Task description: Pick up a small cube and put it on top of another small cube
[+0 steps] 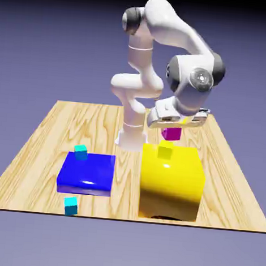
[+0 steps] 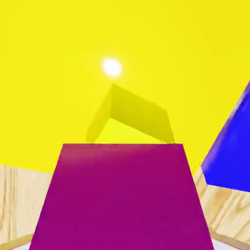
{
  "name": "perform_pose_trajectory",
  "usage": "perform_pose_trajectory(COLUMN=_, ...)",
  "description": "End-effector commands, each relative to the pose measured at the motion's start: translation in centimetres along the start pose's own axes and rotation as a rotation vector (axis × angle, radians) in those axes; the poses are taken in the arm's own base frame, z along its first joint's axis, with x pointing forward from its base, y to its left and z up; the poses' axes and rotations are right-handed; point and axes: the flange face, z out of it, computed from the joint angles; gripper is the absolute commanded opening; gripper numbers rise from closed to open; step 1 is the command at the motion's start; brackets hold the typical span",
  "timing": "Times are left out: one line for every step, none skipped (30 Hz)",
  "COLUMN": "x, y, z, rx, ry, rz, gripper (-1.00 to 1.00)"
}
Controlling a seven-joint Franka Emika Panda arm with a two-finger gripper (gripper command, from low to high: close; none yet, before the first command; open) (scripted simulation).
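My gripper (image 1: 171, 129) is shut on the small magenta cube (image 1: 171, 133), which hangs in the air a little above the big yellow block (image 1: 171, 181). The small yellow cube (image 1: 165, 152) sits on top of that block, just below the magenta one, with a gap between them. In the hand view the magenta cube (image 2: 122, 197) fills the lower half and hides my fingertips. Beyond it lies the small yellow cube (image 2: 134, 117) on the block's glossy yellow top (image 2: 53, 73).
A flat blue block (image 1: 87, 173) lies at the exterior view's left of the yellow block, with a tiny teal cube (image 1: 80, 151) on its far edge. Another teal cube (image 1: 70, 206) rests near the table's front edge. The blue block (image 2: 232, 146) shows in the hand view too.
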Motion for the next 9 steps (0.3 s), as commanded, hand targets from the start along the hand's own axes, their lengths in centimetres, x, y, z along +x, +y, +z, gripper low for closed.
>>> perform_pose_trajectory(x=0.1, y=0.0, z=0.8, rx=-0.001, ry=0.001, rz=0.0, gripper=-1.0)
perform_pose_trajectory(x=0.1, y=0.0, z=0.8, rx=-0.001, ry=0.001, rz=0.0, gripper=1.0)
perform_pose_trajectory(x=0.1, y=0.0, z=0.8, rx=-0.001, ry=0.001, rz=0.0, gripper=1.0)
perform_pose_trajectory(x=0.0, y=0.0, z=-0.4, rx=-0.001, ry=0.001, rz=0.0, gripper=1.0)
perform_pose_trajectory(x=-0.1, y=0.1, z=-1.6, rx=-0.001, ry=0.001, rz=0.0, gripper=1.0)
perform_pose_trajectory(x=-0.3, y=0.3, z=-2.7, rx=-0.001, ry=0.001, rz=0.0, gripper=1.0)
perform_pose_trajectory(x=-0.4, y=0.4, z=-3.9, rx=-0.001, ry=0.001, rz=0.0, gripper=1.0)
perform_pose_trajectory(x=-0.6, y=0.6, z=-5.1, rx=-0.001, ry=0.001, rz=0.0, gripper=1.0)
perform_pose_trajectory(x=-0.7, y=0.8, z=-5.8, rx=-0.001, ry=0.001, rz=0.0, gripper=1.0)
